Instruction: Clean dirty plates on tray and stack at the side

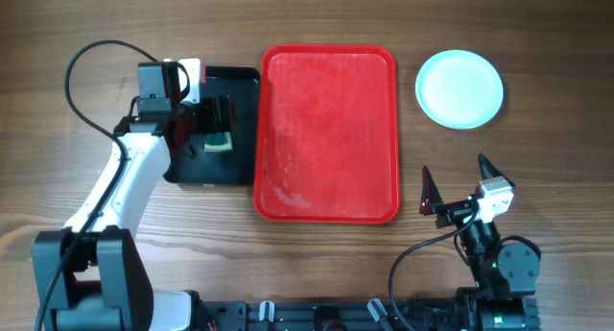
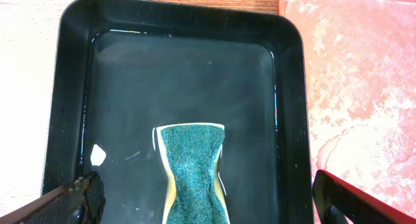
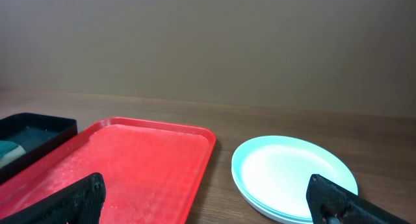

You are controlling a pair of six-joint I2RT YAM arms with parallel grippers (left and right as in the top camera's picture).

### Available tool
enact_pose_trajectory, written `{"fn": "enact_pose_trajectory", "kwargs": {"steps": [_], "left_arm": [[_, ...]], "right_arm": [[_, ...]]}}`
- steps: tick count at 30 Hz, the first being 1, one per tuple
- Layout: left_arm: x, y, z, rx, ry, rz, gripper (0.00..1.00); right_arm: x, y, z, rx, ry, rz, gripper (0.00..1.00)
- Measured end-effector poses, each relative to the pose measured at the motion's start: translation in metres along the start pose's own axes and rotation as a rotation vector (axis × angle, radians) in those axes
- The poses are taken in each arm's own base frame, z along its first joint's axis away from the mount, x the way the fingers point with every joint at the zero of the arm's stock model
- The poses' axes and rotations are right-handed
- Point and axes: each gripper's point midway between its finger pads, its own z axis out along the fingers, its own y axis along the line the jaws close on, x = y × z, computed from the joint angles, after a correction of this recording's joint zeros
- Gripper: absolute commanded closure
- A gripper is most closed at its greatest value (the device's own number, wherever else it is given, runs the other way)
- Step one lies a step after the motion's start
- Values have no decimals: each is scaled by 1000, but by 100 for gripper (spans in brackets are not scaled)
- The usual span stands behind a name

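Observation:
The plates (image 1: 460, 88) lie in one stack on the table right of the red tray (image 1: 326, 130); they also show in the right wrist view (image 3: 296, 178). The red tray holds no plates, only wet streaks, and shows in the right wrist view (image 3: 130, 165) and the left wrist view (image 2: 364, 87). My left gripper (image 1: 213, 122) is open over the black tray, its fingers wide on either side of a green-topped sponge (image 2: 194, 175). My right gripper (image 1: 458, 185) is open and empty near the front right of the table, pointing toward the plates.
A smaller black tray (image 1: 240, 77) with a film of water stands left of the red tray, also in the left wrist view (image 2: 182, 68). The sponge lies in it (image 1: 222, 142). A black cable loops at the far left (image 1: 72, 77).

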Motion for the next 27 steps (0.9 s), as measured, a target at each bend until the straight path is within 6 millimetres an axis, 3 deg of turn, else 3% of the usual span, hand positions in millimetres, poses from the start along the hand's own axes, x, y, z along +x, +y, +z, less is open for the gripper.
{"fn": "enact_pose_trajectory", "kwargs": {"steps": [6,10,14,17,18,20,23,27], "left_arm": [[-2,0,-2,0,-7,1,0],[-20,-2,-24,-11,-89,14,0],[-53,-11,-81,-18,-264,39,0],[-73,-21,-143,-13,-434,63,0],[-78,-27,-174,-9,-512,75,0],[-80,-33,-209,-4,-594,87,0],[-73,-38,-245,0,-665,97,0],[-51,-40,-264,0,-660,97,0]], "right_arm": [[0,0,0,0,0,0,0],[0,0,0,0,0,0,0],[0,0,0,0,0,0,0],[0,0,0,0,0,0,1],[0,0,0,0,0,0,0],[0,0,0,0,0,0,0],[0,0,0,0,0,0,0],[0,0,0,0,0,0,0]]}}
